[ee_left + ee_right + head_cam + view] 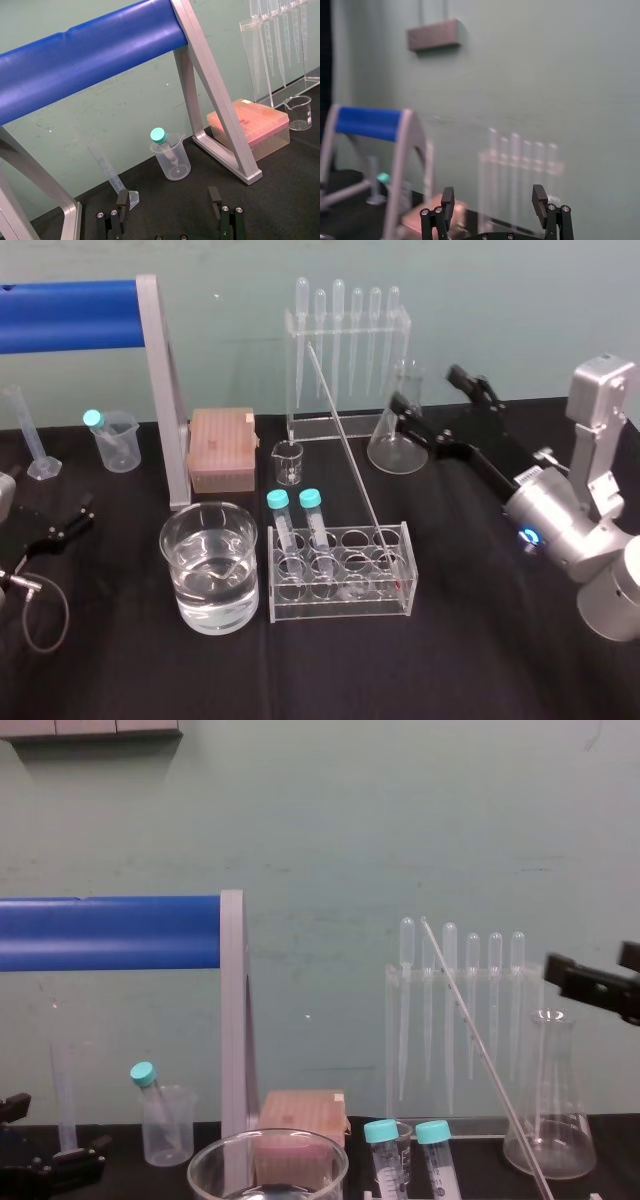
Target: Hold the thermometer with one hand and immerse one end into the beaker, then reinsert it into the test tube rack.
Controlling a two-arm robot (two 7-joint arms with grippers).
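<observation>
Beaker (210, 612) of water sits on the worktop (450, 660), just left of the test tube rack (340, 605), so the dip is short. Right hand (493, 196) is spread, empty and raised back-right of the rack. Left hand (168, 196) is parked low, also spread. Thermometer (346, 440) leans untouched in the rack's right end, upper shaft free to grab.

The chest view's lower edge cuts off the beaker (268, 1165) and thermometer (480, 1050).

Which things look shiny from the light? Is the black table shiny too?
In the head view, white glints sit on the beaker's rim and on its water, while the black table looks dull, with no glare. In the left wrist view, a pale shine runs along the blue bar. In the chest view, the thermometer shows as a thin bright line.
</observation>
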